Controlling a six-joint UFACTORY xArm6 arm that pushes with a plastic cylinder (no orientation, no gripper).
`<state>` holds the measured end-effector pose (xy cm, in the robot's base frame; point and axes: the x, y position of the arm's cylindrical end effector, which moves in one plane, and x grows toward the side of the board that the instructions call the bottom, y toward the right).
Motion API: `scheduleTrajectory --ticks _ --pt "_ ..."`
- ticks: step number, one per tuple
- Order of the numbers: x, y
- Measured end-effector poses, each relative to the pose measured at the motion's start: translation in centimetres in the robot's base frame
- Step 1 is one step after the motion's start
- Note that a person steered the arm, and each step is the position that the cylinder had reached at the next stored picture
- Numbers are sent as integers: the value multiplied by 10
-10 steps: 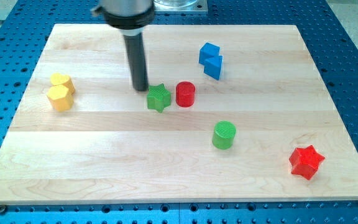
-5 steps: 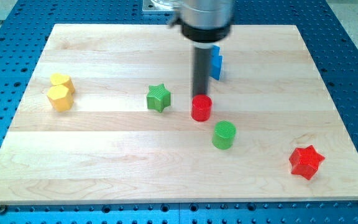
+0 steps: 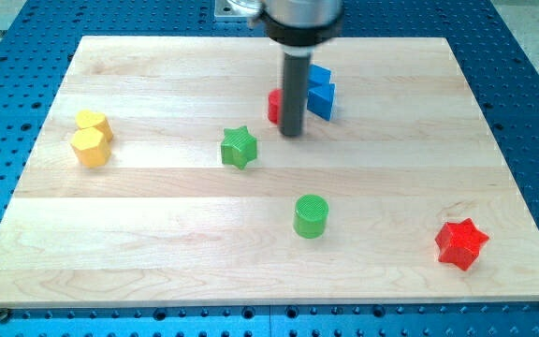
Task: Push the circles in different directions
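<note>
The red circle (image 3: 274, 106) lies near the view's top centre, mostly hidden behind my rod, just left of the blue blocks. The green circle (image 3: 311, 216) lies below the centre, toward the view's bottom. My tip (image 3: 292, 132) rests on the board just below and right of the red circle, touching or nearly touching it, and well above the green circle. The green star (image 3: 239, 147) is to the left of my tip.
Two blue blocks (image 3: 320, 92) sit together right of the rod. Two yellow blocks (image 3: 91, 138) sit at the view's left. A red star (image 3: 461, 243) lies at the bottom right. The wooden board (image 3: 157, 234) rests on a blue perforated table.
The red circle has moved up toward the view's top, beside the blue blocks. The green circle has moved down and left. My tip has moved up with the red circle.
</note>
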<state>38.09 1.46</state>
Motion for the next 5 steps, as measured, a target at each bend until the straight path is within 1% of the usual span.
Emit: scheduleTrajectory --ticks 1,2,3,4,5 --pt "-37 34" --pt "-54 -1" --pt "-17 -107" --pt "5 -165" --pt "-2 -62"
